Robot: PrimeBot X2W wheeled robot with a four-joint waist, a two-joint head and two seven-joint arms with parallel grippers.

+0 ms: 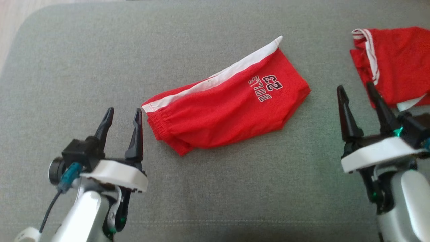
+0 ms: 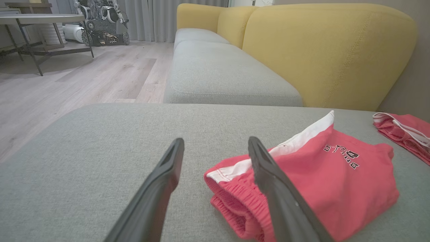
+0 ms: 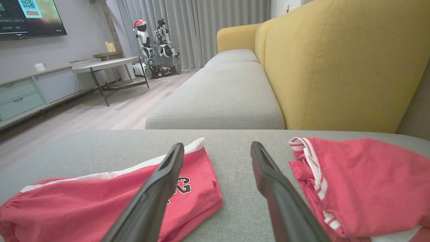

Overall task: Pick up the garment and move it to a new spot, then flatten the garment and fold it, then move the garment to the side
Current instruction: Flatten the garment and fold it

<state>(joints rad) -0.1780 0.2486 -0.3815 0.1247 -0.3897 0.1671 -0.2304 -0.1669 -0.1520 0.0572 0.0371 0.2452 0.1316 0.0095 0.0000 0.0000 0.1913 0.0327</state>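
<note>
Red shorts [image 1: 221, 111], matt knit cloth, grey seat cushion [image 1: 84, 67], coarse woven fabric, yellow backrest [image 2: 322, 50], matt textured cloth, left tool [image 1: 124, 109], matt black plastic fingers, floor [image 2: 84, 77], pale wood grain.

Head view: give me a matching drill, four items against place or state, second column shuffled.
Items:
1. shorts
2. second garment
3. left gripper
4. right gripper

Place or state:
a. open, lower right, beside the striped trim
b. middle of the view, red, "BULLS 23" print
c. open, lower left, tips by the elastic waist end
d. right edge of the view, red with white-striped trim

Pairs: 1-b, 2-d, 3-c, 4-a
</note>
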